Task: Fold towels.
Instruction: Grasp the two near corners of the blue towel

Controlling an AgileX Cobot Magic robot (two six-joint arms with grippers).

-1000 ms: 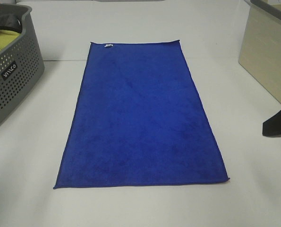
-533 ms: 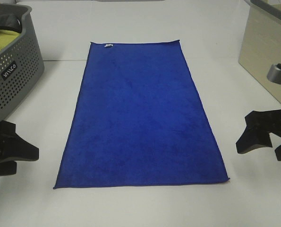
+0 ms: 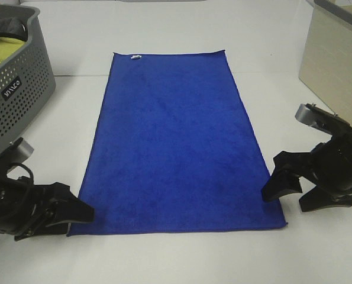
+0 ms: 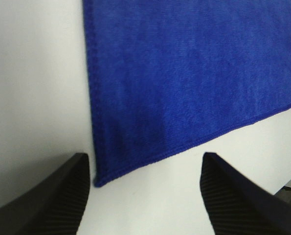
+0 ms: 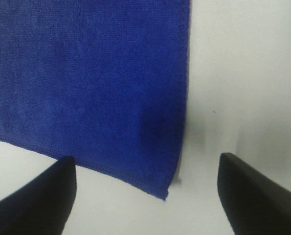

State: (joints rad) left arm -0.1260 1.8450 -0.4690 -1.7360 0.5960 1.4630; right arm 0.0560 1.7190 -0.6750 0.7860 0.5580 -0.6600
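- On the table (image 3: pixel 39 130), the blue towel (image 3: pixel 176 142) lies flat and unfolded.
- Both arms have just arrived: the left gripper (image 4: pixel 145 188) and right gripper (image 5: pixel 147 188) frame its near corners, fingers spread, holding nothing.
- I judge corner pinching comes next.

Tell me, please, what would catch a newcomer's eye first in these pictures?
A royal-blue towel lies spread flat in the middle of the white table, with a small white tag at its far edge. The left gripper and the right gripper, both black and open, sit at its two near corners without gripping it. At the far left stands a grey perforated basket with a yellow-green cloth inside.
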